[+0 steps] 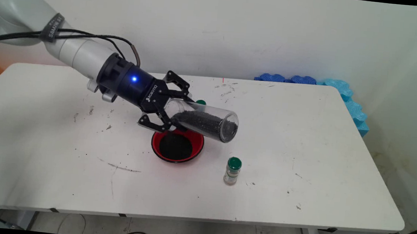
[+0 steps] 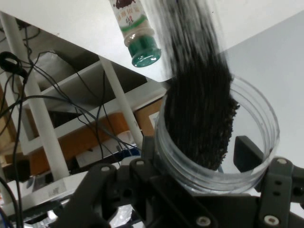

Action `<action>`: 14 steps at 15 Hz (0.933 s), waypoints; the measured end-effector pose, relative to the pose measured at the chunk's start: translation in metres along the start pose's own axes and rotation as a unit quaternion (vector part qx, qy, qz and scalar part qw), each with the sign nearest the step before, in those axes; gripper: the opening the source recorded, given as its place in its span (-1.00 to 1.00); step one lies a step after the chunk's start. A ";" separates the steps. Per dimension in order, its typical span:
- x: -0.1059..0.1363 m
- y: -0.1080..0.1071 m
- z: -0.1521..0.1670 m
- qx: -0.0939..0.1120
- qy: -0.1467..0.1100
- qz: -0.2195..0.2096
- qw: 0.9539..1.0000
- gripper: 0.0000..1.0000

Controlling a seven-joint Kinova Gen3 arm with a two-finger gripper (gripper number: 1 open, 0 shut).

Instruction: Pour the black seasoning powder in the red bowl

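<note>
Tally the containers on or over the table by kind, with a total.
Clear jar of black grains, held tilted by the gripper: 1
Red bowl: 1
Green-capped bottle: 1, plus a green cap behind the jar, kind unclear
Total: 3 sure

Clear glossy plastic jar (image 1: 208, 120) with matt black granules (image 2: 199, 118) inside. Matt black hand (image 1: 168, 106) (plastic or metal, hard to tell). Glossy red bowl (image 1: 198, 146). Smooth white counter (image 1: 322, 149), scuffed. Shiny green-capped spice bottle (image 1: 233, 170).
</note>
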 end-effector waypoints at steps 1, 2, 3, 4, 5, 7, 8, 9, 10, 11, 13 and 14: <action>0.000 0.000 0.000 -0.001 0.000 -0.003 1.000 -1.00; 0.000 0.000 0.000 -0.003 -0.001 -0.006 1.000 -1.00; 0.000 0.000 0.001 -0.004 -0.002 -0.009 1.000 -1.00; 0.000 0.000 0.001 -0.006 -0.002 -0.013 1.000 -1.00; 0.001 0.000 0.001 -0.007 -0.003 -0.015 1.000 -1.00; 0.001 0.000 0.002 -0.009 -0.004 -0.021 1.000 -1.00; 0.001 0.000 0.002 -0.010 -0.004 -0.023 1.000 -1.00; 0.001 0.000 0.002 -0.011 -0.005 -0.025 1.000 -1.00; 0.001 0.000 0.002 -0.012 -0.005 -0.027 1.000 -1.00; 0.001 0.000 0.002 -0.013 -0.005 -0.028 1.000 -1.00; 0.002 -0.001 0.002 -0.014 -0.005 -0.032 0.999 -1.00; 0.002 -0.001 0.002 -0.015 -0.005 -0.033 0.999 -1.00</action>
